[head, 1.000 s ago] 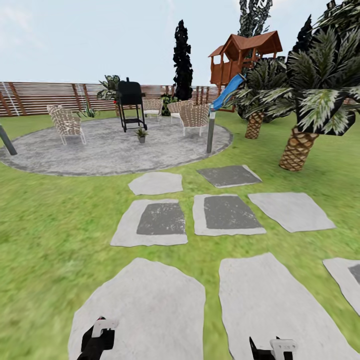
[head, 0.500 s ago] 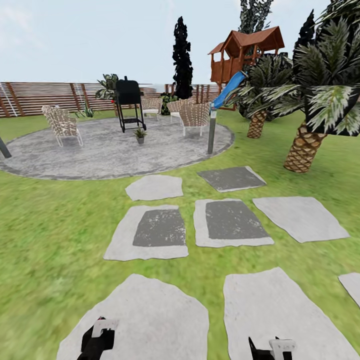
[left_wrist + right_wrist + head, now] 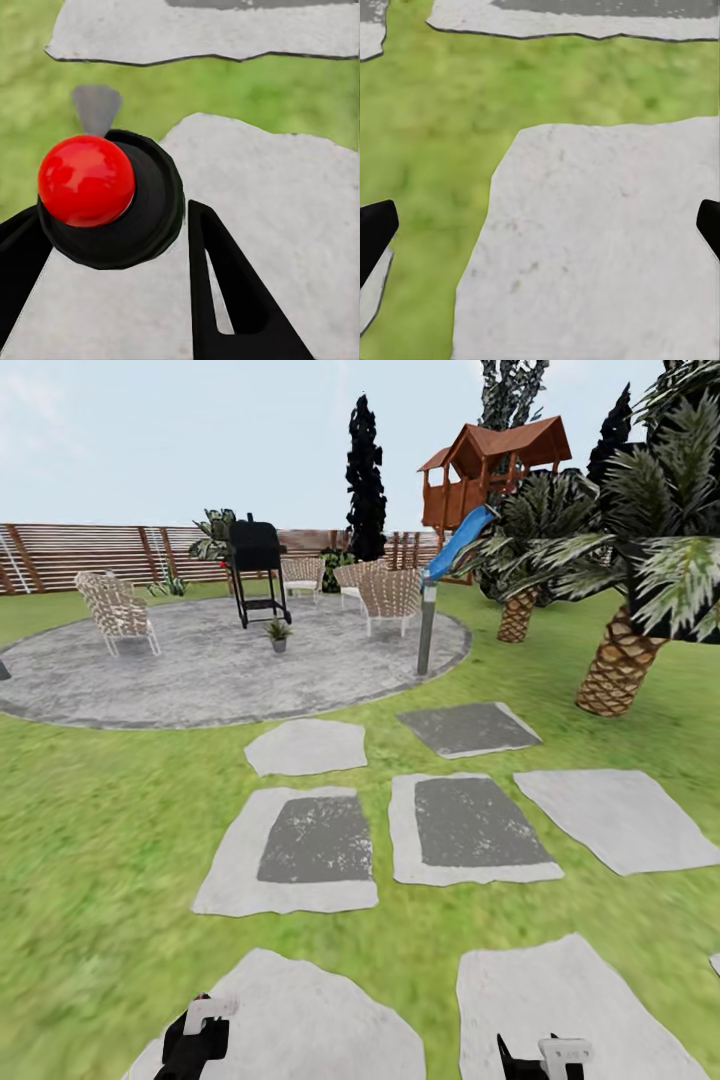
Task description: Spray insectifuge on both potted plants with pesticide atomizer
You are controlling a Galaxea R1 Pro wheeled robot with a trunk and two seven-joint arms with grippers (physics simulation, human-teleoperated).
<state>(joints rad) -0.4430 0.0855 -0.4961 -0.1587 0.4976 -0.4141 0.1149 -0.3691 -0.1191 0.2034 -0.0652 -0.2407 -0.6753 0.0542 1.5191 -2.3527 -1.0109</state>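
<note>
1. The whole head view has shifted since a second ago: the stepping stones [image 3: 300, 850] have slid down toward you and the grey patio [image 3: 200, 675] sits a little larger. That is your base rolling forward, not the garden moving.
2. For the task, this means you are still in transit. You are closing on the patio, but nothing there is within reach of either arm yet.
3. Besides the atomizer in your left gripper, the one task thing you can pick out is a potted plant [image 3: 278, 632]. It stands on the patio just in front of the black grill [image 3: 255, 565], between the wicker chairs [image 3: 390, 595], and well apart from you across the lawn [image 3: 90, 830].
4. The plant stands upright with its long axis vertical and its leaves fanning upward from the little pot. It is too small here to tell any lean.
5. Do not mistake the grey bollard lamp [image 3: 427, 628] at the patio's near edge for the sprayer.
6. Your left gripper [image 3: 200, 1035] hangs low over the nearest stone. In the left wrist view its fingers [image 3: 255, 315] are spread apart and hold the pesticide atomizer. The red dome on a black disc [image 3: 86, 180] seen between them is part of it, in their grasp.
7. Your right gripper [image 3: 548, 1055] is likewise spread wide. Its fingertips [image 3: 375, 229] sit at the two edges of the right wrist view, over stone and grass, and pinch nothing.
8. Judging from this, keep heading for the patio and spray the potted plant there with the bottle you hold.
</note>
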